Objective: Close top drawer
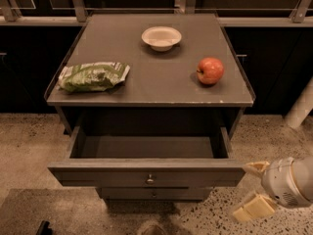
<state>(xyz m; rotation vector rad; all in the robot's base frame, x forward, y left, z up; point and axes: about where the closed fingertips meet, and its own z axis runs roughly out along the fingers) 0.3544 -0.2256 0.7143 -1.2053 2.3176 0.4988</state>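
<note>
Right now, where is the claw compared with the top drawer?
The claw is at the lower right of the camera view, open, just beyond the right end of the front panel of the pulled-out top drawer, over the speckled floor.

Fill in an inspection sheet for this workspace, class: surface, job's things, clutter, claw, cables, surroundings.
Surface: grey-brown cabinet top, flat, with three loose items on it.
Job's things: top drawer pulled well out; nothing seen inside; round knob at the front's centre.
Clutter: white bowl at the back centre, upright; red apple on the right; green bag lying on the left. All are apart from each other.
Claw: claw low at the right, just beside the right end of the drawer front, open and holding nothing; contact with the drawer cannot be told.
Cables: nothing seen.
Surroundings: speckled floor; metal rail and dark panels behind.
</note>
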